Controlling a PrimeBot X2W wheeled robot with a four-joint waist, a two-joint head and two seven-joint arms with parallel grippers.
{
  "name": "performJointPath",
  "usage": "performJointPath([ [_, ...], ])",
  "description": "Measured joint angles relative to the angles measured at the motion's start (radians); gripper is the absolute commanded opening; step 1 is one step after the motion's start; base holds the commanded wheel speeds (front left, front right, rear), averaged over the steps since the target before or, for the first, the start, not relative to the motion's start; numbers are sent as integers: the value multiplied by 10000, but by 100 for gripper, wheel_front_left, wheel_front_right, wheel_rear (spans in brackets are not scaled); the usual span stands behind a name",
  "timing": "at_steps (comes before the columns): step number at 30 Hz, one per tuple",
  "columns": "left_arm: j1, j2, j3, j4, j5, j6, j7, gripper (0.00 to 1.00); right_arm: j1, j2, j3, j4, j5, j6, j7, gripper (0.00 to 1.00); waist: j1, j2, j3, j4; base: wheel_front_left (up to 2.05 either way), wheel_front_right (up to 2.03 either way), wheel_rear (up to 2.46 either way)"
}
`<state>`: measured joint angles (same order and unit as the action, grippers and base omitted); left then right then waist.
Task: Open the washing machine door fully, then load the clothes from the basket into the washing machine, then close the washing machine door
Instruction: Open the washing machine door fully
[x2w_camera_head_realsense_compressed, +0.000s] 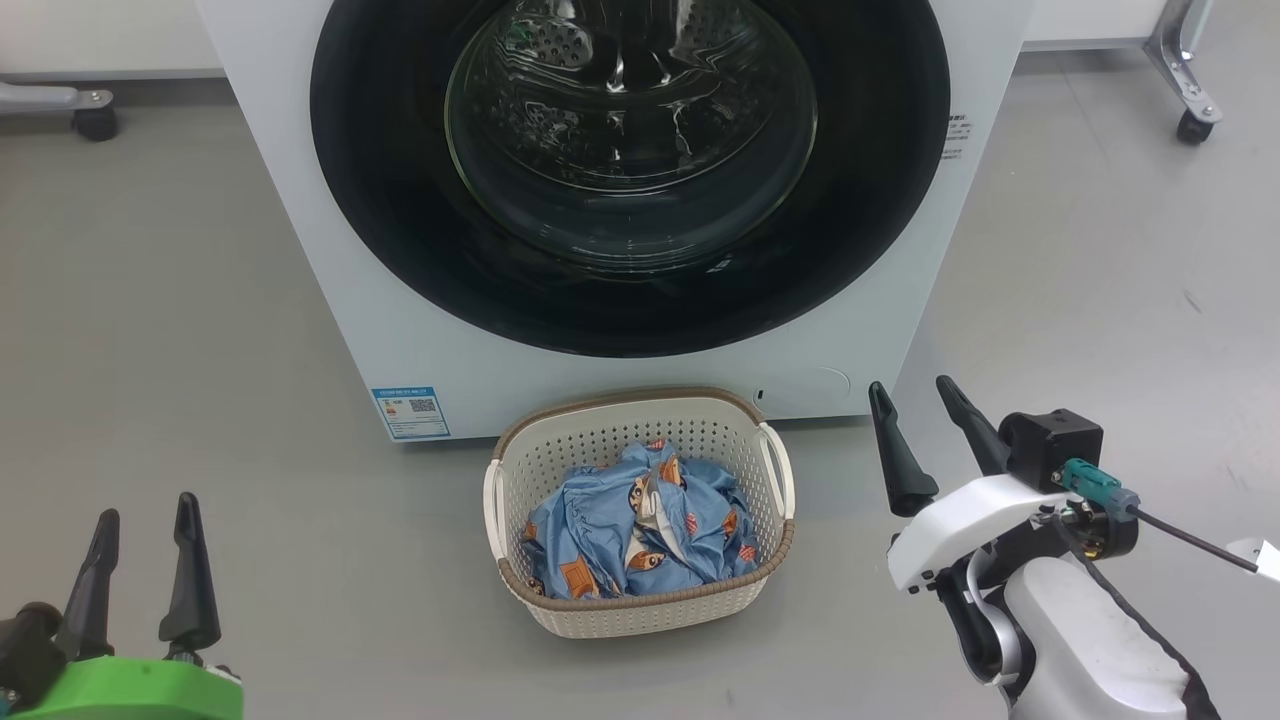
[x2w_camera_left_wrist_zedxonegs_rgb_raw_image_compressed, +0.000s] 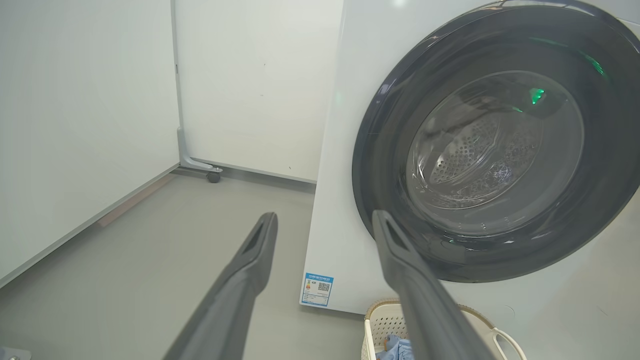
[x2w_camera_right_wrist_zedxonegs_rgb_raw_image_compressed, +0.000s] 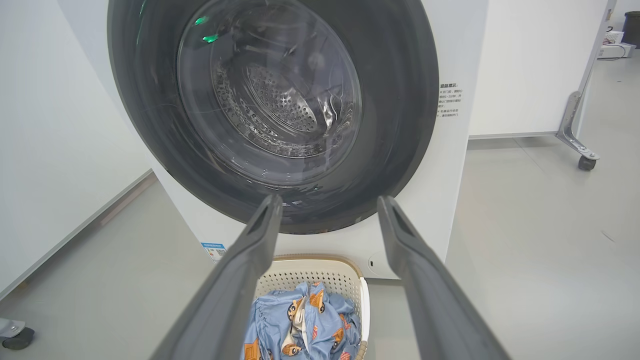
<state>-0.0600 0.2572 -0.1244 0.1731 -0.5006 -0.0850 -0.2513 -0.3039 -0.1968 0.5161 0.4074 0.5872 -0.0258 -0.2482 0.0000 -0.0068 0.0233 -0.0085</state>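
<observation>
1. The washing machine door (x2w_camera_head_realsense_compressed: 385, 210) is shut, flush in the front of the washing machine (x2w_camera_head_realsense_compressed: 320, 330). No handle or recess shows plainly, so you cannot tell which side it swings from.
2. Your left pincer (x2w_camera_head_realsense_compressed: 146, 506) and right pincer (x2w_camera_head_realsense_compressed: 911, 385) both stand wide and hold nothing. They are low on either side, apart from the machine and the basket.
3. The basket (x2w_camera_head_realsense_compressed: 640, 612) stands on the floor just in front of the machine, below the door. The clothes (x2w_camera_head_realsense_compressed: 610, 520) lie crumpled inside it.
4. Expect the door to be stiff on its latch, with a slippery glossy rim. Hook a finger behind the rim's edge rather than pinching its face, and keep off the glass.
5. The clothes will likely be light, soft and limp. Pinch a raised fold at the top of the heap, since trailing ends may snag.
6. The basket looks light, so it may slide if the cloth drags on it.
</observation>
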Motion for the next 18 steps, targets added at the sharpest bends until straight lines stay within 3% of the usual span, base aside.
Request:
performJointPath([
  [18, 0, -73, 196, 107, 90, -61, 0, 100, -90, 36, -29, 71, -82, 86, 0, 100, 0, 0, -19, -24, 7, 7, -14],
])
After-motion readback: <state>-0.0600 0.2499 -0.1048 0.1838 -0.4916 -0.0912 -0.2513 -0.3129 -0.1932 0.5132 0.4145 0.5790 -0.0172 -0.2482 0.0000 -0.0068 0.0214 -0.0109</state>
